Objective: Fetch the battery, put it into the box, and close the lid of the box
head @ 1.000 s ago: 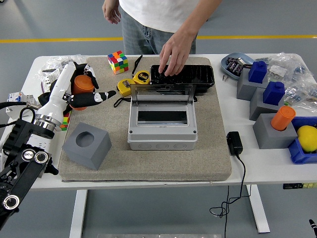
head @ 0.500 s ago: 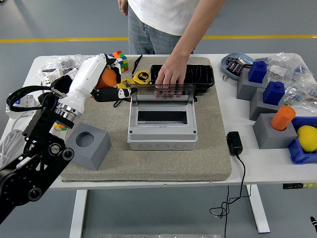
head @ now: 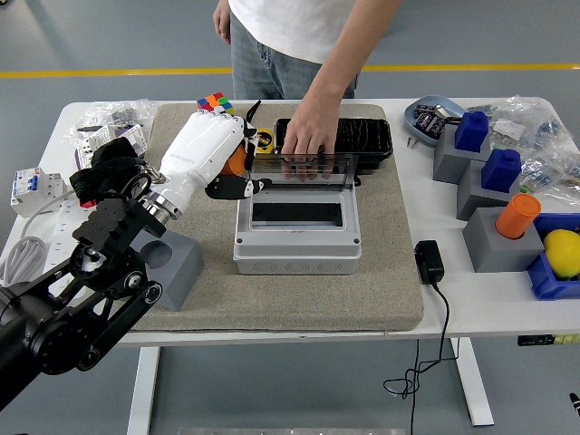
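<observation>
Robot's left hand (head: pixel 228 168) gripping an orange cylindrical battery (head: pixel 237 161) at the open grey box (head: pixel 294 220) – its long axis unclear, mostly hidden, no readable label, person's hand (head: pixel 304 145) holding the clear lid (head: pixel 299 169) up, on the white table (head: pixel 471 304).

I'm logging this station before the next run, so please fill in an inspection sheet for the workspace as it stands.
Surface: white table with a grey felt mat on it.
Job's things: grey plastic box, clear lid raised; orange cylinder in the left hand, beside the box's left rear corner.
Clutter: grey foam cube, colourful puzzle cube, black tray, blue and grey blocks, yellow ball.
Hands: left hand shut on the orange cylinder; right not in view. A person's hand holds the lid.
Cables: black adapter, its cord hanging off the front edge.
Surroundings: grey floor, yellow line.
</observation>
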